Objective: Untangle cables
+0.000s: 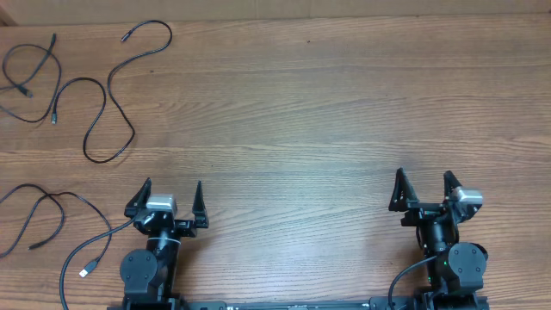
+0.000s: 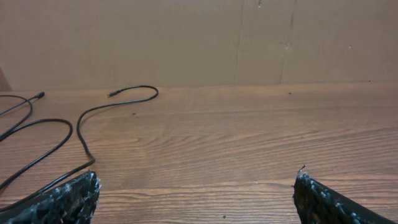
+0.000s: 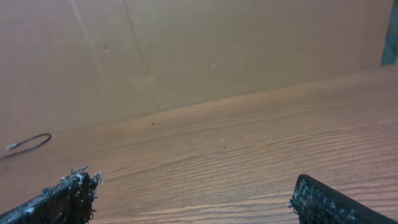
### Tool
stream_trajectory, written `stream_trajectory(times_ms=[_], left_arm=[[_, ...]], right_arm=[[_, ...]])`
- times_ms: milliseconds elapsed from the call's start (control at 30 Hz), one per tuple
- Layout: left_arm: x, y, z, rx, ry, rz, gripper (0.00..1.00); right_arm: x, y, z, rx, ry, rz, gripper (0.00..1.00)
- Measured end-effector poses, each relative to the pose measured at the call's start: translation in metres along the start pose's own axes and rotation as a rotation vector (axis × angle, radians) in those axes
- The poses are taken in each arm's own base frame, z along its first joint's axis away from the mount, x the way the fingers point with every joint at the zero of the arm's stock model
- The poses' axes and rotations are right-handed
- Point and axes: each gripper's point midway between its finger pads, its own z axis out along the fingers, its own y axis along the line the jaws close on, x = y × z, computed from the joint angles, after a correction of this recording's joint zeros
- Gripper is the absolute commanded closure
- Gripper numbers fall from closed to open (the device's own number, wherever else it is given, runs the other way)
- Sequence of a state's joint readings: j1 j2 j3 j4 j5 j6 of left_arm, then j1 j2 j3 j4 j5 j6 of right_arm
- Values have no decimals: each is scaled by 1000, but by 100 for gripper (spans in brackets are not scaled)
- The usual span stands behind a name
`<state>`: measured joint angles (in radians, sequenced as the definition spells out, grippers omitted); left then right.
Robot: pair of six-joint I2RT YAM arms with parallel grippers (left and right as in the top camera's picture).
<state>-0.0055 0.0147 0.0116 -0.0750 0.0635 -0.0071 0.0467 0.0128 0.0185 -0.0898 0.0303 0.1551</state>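
The left pincer [image 1: 172,185] and the right pincer [image 1: 424,175] both stand wide open, holding nothing. The cables [image 1: 108,86] lie at the left side of the tabletop [image 1: 327,112]. A grasp where two cords cross may pull both and tighten the tangle.

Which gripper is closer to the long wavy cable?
Left. The left gripper sits just short of the wavy cable; the right gripper is far off to the side.
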Motion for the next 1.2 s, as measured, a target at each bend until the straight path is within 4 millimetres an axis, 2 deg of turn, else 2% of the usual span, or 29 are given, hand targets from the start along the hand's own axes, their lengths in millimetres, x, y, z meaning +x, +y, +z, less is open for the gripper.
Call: stream_trajectory(times_ms=[233,533,1200], left_arm=[[0,0,0,0,0,0,0],[0,0,0,0,0,0,0],[0,0,0,0,0,0,0]], right_arm=[[1,4,0,-21,3,-138,0],[1,5,0,-27,3,-217,0],[1,5,0,-27,2,-245,0]])
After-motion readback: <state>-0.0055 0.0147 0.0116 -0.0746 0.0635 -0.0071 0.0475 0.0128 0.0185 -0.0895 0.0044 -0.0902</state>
